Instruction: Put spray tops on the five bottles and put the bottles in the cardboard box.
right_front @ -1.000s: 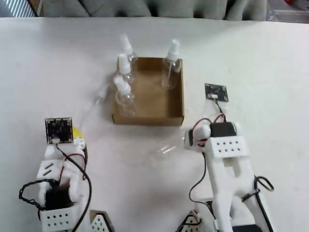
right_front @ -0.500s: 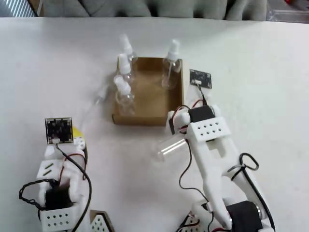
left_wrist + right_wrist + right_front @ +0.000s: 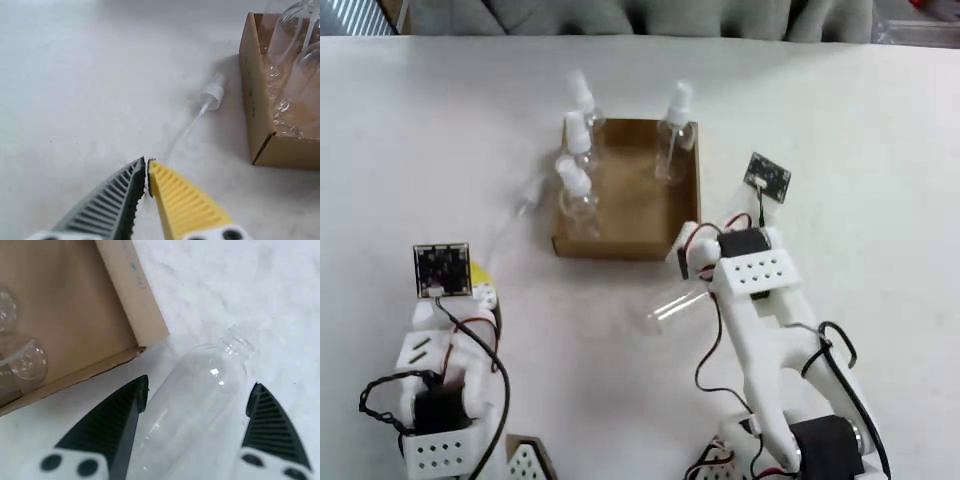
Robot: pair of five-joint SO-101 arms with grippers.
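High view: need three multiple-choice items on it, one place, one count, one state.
1. Where is the loose spray top?
A. inside the box
B. on the table beside the cardboard box
C. screwed onto a bottle

2. How many capped bottles stand at the box?
A. two
B. four
C. five

3. How is the right pincer?
A. open, astride the uncapped bottle
B. shut and empty
C. shut on a spray top

Key: 1 B, it lies on the table by the box's side wall. 2 B, four white tops show. 3 A, its fingers stand apart on either side of the lying bottle.
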